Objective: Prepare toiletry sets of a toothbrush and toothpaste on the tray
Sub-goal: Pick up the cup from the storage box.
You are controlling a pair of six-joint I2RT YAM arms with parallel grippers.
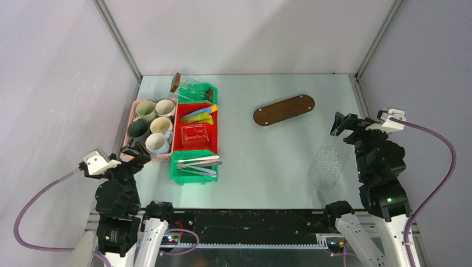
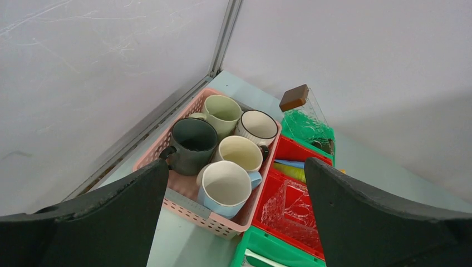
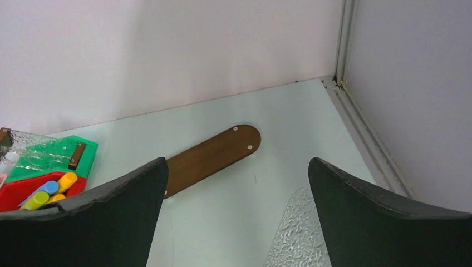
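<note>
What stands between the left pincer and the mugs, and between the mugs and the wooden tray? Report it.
Nothing visible blocks the open left pincer from the mugs in the pink basket. Between the mugs and the wooden tray sits the red bin, so a mug would likely need lifting over it.

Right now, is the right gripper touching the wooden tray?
Apart. The top view shows a stretch of table between the wooden tray and the right gripper, whose jaws stand open and empty.
</note>
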